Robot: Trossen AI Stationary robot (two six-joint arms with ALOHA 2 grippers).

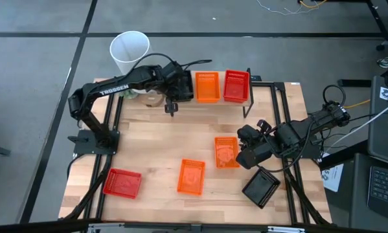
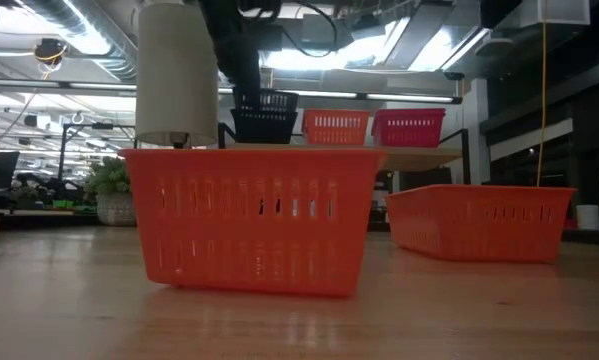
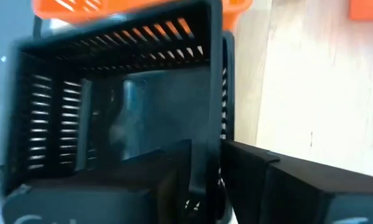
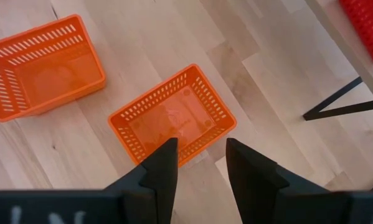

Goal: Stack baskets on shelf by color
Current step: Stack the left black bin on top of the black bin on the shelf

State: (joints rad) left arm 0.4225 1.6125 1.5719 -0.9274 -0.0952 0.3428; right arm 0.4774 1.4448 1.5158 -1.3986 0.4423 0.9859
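We see the left gripper (image 3: 205,180) at the shelf (image 1: 271,86), its fingers straddling the near wall of a black basket (image 3: 111,112) that sits on the shelf beside an orange basket (image 1: 206,86) and a red basket (image 1: 236,85); whether the fingers pinch that wall we cannot tell. The right gripper (image 4: 198,158) hangs over the counter (image 1: 155,149) with fingers apart, high up and well clear of another orange basket (image 4: 174,118). A third orange basket (image 1: 191,177), a red one (image 1: 122,183) and a black one (image 1: 261,188) lie on the counter nearer the front.
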